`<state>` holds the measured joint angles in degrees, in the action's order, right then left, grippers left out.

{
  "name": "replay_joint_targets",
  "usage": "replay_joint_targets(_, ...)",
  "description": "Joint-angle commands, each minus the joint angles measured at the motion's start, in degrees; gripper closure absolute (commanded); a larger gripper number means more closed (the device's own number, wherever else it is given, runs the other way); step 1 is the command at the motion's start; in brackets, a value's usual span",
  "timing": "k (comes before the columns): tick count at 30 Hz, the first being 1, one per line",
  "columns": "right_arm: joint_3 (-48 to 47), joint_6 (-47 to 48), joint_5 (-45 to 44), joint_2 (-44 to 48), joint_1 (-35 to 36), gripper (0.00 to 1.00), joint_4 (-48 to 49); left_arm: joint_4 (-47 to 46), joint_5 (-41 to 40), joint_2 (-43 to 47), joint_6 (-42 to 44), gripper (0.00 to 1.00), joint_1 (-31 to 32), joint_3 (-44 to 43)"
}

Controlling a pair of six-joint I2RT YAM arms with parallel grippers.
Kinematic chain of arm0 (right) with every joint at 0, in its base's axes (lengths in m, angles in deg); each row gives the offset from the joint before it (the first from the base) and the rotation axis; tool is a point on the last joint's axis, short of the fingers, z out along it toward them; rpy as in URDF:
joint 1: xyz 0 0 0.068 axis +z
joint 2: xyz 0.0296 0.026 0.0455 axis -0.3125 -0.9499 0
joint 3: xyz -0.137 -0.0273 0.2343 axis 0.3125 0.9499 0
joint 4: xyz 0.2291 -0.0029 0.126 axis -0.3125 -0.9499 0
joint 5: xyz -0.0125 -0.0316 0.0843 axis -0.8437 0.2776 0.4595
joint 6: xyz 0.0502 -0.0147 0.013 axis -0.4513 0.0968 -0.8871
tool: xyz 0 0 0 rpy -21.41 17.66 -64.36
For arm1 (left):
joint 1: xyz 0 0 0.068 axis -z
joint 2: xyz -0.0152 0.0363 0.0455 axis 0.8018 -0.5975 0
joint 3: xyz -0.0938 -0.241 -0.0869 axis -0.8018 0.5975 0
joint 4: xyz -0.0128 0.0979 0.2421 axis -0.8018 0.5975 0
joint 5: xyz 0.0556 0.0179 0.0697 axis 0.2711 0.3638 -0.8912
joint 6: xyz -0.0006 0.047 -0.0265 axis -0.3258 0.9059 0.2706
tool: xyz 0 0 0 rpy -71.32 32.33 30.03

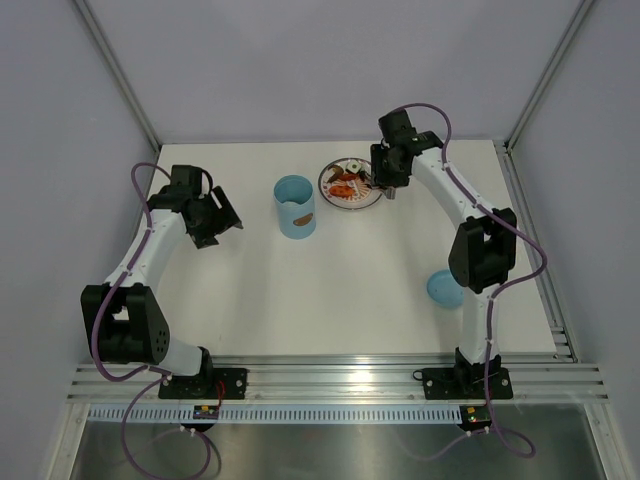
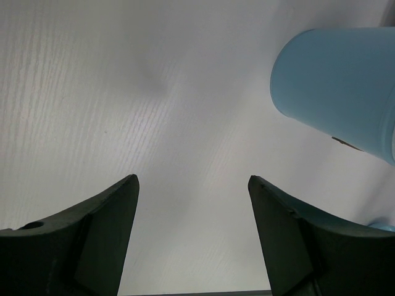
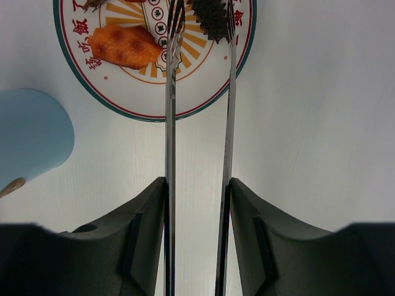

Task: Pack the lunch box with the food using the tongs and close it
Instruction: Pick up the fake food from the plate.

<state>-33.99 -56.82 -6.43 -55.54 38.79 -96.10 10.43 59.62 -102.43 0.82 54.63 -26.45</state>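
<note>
Jaws on my right gripper [image 3: 197,185] are clamped on the long slim silver metal tongs [image 3: 170,123], and both thin arms run out between the black fingers toward the flat round plate with the red patterned rim [image 3: 99,86]. I see the tong tips over that plate with a dark ridged roll [image 3: 210,18] between them; I cannot tell whether they touch it. An orange browned piece of food [image 3: 123,46] lies just beside them on the plate. My left gripper [image 2: 192,185] hangs spread wide with nothing between its fingers, above the bare white table [image 1: 350,290]. The tall light-blue plastic cylinder of the lunch box [image 1: 295,207] stands upright and uncovered between the left gripper and the plate, near the plate. Its round blue lid [image 1: 443,288] lies flat well apart, partly hidden behind my right arm.
</note>
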Motion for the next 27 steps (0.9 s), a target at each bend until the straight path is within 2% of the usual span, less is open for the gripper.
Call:
replay_joint_targets(1,-3.6,3.3,-0.9,-1.7,0.2,0.49,-1.6,-1.0,-0.5,0.1,0.6,0.24,-0.4,-2.9)
replay_joint_targets(19,-7.7,7.2,0.2,-7.2,0.2,0.48,-2.1,-0.2,-0.6,-0.3,0.7,0.24,-0.4,-4.1)
replay_joint_targets(23,-6.7,7.1,0.6,-6.4,0.2,0.54,-1.6,-0.1,-0.7,0.1,0.7,0.24,-0.4,-3.9)
replay_joint_targets(26,-4.4,6.6,1.0,-4.2,0.2,0.65,-0.5,-0.2,-0.6,0.3,0.6,0.24,-0.4,-3.6)
replay_joint_targets(27,-3.2,6.3,0.9,-3.7,0.2,0.72,-0.5,-0.2,-0.6,0.5,0.6,0.24,-0.4,-3.5)
